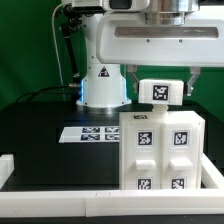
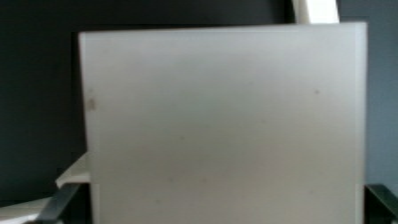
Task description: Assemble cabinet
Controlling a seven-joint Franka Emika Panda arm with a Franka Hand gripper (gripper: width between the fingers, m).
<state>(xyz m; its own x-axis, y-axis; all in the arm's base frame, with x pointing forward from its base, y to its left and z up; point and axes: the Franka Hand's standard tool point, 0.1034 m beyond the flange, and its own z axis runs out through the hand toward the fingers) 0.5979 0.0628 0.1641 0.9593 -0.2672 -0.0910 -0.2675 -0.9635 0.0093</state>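
- Overhead, the gripper hangs right of centre in the exterior view, its dark jaws set wide and clamped on either side of a white tagged panel.
- Plainly, the panel fills most of the wrist view.
- The cabinet stands at lower right on the black table, just beneath the panel.
- The marker board lies flat at the cabinet's left.

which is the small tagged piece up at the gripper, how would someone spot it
Start at the big white cabinet in the exterior view's right foreground. Just above its top, between the gripper's fingers, is a small white panel. It shows one tag and is higher than everything else, unlike the many-tagged cabinet below.
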